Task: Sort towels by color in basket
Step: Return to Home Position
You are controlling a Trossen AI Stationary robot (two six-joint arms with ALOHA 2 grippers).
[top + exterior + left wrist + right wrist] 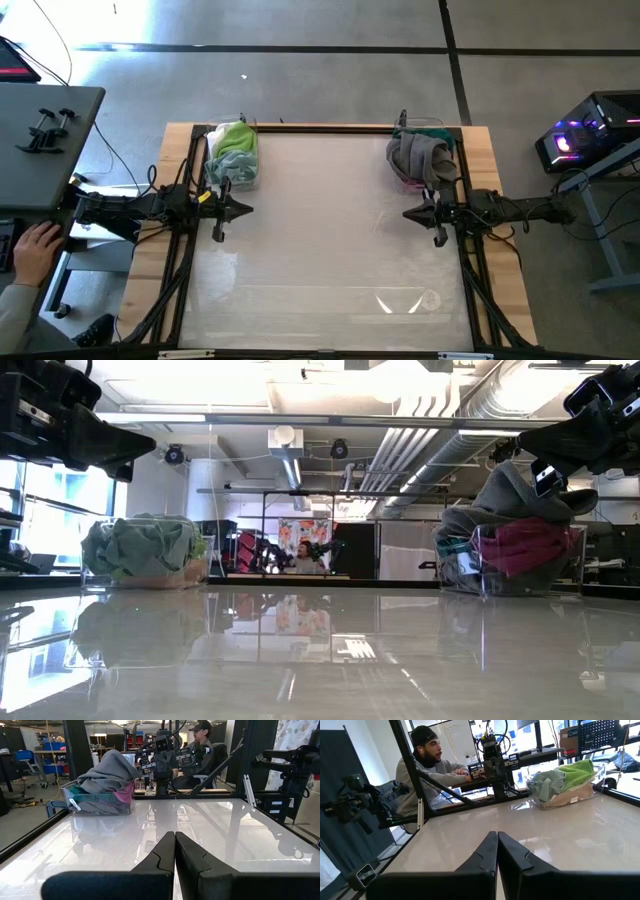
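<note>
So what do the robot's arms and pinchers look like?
Both arms are dark, thin and jointed. The left gripper and right gripper each end in two black fingers that narrow to a point, with small steps along the inside. Black cables trail away from each arm, and the left arm has a little yellow patch.

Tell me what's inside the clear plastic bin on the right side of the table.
A heaped grey towel tops the clear plastic bin; a magenta towel shows through its wall. Whatever lies deeper is covered.
</note>
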